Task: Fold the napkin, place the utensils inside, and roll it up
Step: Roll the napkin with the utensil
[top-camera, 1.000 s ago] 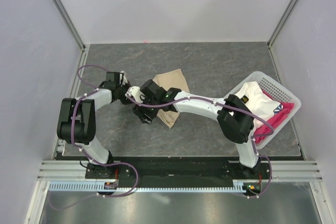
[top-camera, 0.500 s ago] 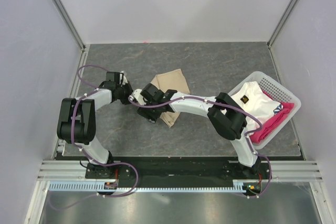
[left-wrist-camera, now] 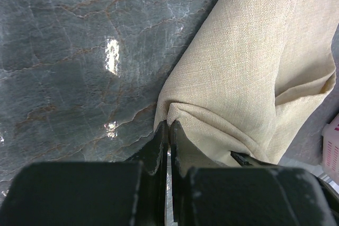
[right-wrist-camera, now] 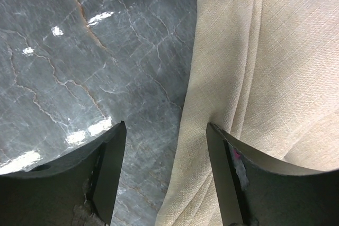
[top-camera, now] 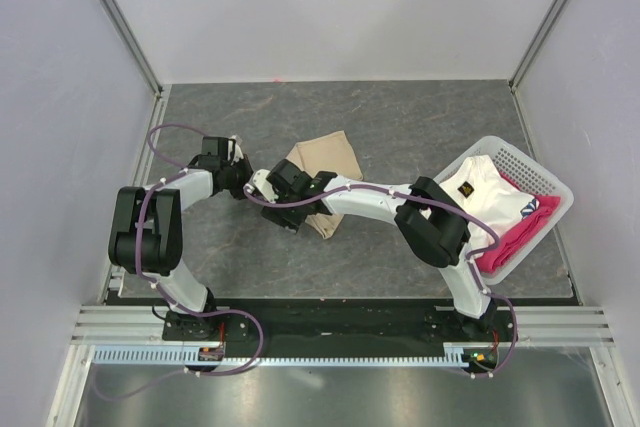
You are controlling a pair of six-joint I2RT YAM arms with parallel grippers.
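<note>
Left wrist view: left gripper (left-wrist-camera: 169, 130) fingers are pinching shut on a folded corner of the plain beige-tan cloth napkin (left-wrist-camera: 249, 72). The napkin is lying folded on the grey marbled tabletop (left-wrist-camera: 79, 51), mid-table between both wrists. Right gripper (right-wrist-camera: 165, 126) is hovering wide open and holding nothing, one finger over the tabletop and one over the cloth edge. Judgement: the fold is under way. The right fingers should be closing on both layers, then both arms moving together so the crease is not skewing.
</note>
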